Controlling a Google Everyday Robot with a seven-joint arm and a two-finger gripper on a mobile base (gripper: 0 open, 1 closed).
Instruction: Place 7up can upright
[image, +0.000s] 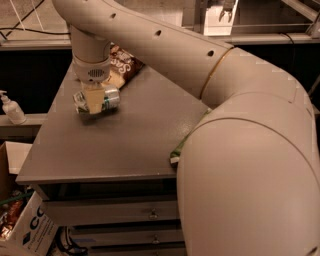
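jaws: astride 7up can (111, 96) | can on its side, table (125, 145) far-left | grip: cannot tell

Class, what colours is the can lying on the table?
The 7up can is silvery and green, camera view; the gripper sits over it.

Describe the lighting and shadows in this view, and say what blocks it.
Camera view: warm, dim light, nearly black behind the table. The gripper sits over the lying 7up can, with a soft shadow beneath. The arm fills the right, hiding most of a green bag.
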